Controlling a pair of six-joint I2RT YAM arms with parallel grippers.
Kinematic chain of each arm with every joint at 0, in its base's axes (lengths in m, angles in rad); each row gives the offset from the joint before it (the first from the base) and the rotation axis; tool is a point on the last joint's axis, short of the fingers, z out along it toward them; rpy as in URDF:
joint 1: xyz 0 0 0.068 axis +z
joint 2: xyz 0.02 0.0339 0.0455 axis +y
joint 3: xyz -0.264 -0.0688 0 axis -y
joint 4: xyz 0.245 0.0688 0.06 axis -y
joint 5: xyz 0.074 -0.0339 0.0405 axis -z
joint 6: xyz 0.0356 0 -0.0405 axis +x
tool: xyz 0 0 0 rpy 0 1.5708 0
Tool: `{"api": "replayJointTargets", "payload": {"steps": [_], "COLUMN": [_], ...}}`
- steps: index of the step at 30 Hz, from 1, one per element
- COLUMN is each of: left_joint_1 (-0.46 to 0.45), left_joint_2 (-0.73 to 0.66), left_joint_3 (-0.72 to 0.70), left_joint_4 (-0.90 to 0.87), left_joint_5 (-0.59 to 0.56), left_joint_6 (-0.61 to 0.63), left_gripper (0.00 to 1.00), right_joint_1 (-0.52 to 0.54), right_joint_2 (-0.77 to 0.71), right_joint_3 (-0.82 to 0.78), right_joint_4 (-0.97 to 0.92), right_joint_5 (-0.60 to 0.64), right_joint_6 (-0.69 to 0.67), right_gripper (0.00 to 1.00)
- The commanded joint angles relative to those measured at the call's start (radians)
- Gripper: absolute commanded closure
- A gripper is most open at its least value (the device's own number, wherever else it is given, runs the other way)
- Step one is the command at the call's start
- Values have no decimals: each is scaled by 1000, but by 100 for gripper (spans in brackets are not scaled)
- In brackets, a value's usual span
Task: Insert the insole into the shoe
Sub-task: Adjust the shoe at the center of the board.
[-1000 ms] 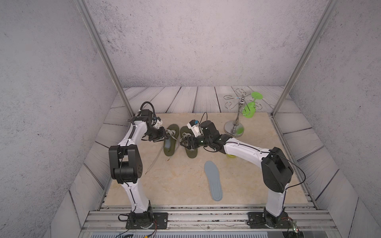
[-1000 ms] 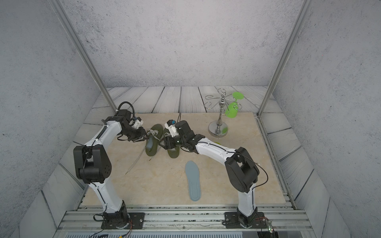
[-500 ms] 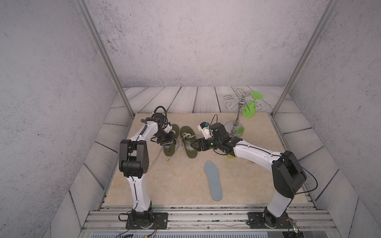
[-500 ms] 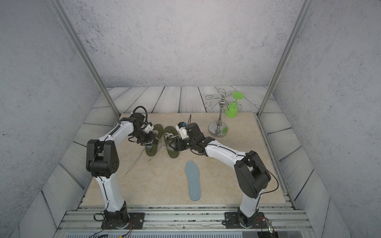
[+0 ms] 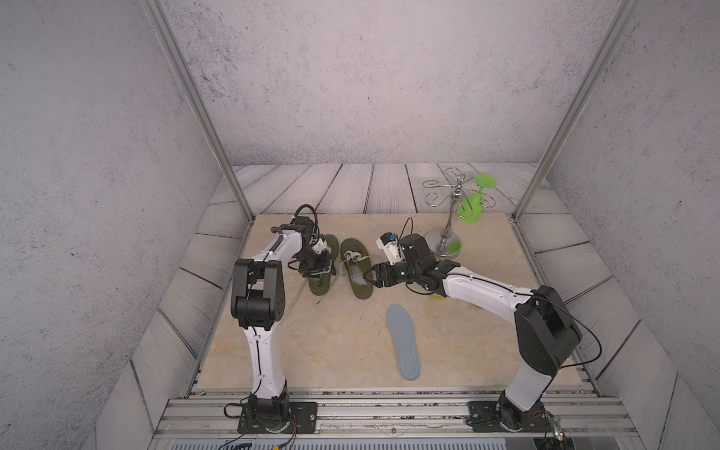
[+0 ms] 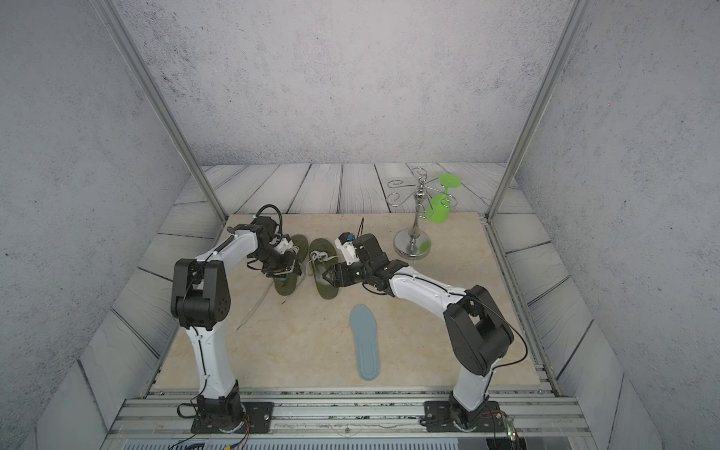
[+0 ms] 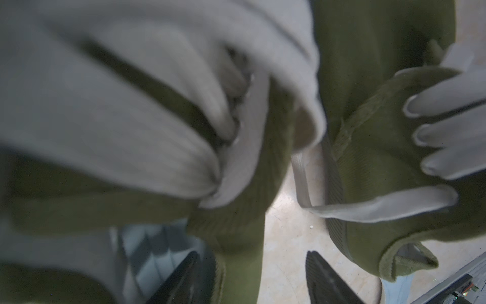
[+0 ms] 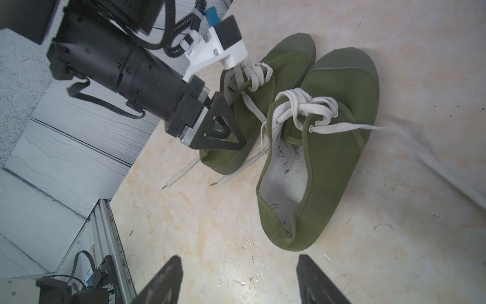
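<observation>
Left arm (image 5: pixel 272 253) and right arm (image 5: pixel 487 290) have shifted right; our jaws on both stand open. We judge the grey-blue foam insole (image 5: pixel 403 343) light, floppy: pinch its near end.

The left arm (image 5: pixel 265 358) and right arm (image 5: pixel 487 292) have white links and black joint housings. Black cables (image 8: pixel 184 23) follow them. The left gripper (image 8: pixel 240 144) is black, with triangular cut-out jaws, under a white bracket (image 8: pixel 210 52).

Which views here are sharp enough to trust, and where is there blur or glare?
Left wrist view: too close, nearest shoe and laces out of focus. Right wrist view: crisp, shoes in focus. Both top views: sharp, evenly lit, soft shadows; insole clear.
</observation>
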Motion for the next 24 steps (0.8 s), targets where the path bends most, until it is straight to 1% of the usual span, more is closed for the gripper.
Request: {"api": "replayJointTargets", "payload": {"steps": [1,7,11,14,24], "left_joint_1": [-12,-13,-11,-11,-12], "left_joint_2": [15,21,-18,-29,-66], "left_joint_3": [16,5,-13,-1,-15], "left_joint_4": [-5,3,42,35,27], "left_joint_5": [18,57,102,133,135], "left_joint_6": [18,0,-30,-42,-57], "left_gripper": [34,36,37,38,40], "right_joint_1": [-7,-12,-26,-29,-30], "right_joint_2": [-76,-78,-73,-77,-96], "right_joint_3": [-9,-14,-30,-35,-50], "right_joint_4": [-12,-8,13,13,-1], "right_joint_5": [-5,-8,-29,-30,-20], "right_joint_6": [-19,-12,6,6,-8], "right_gripper": [29,29,29,29,29]}}
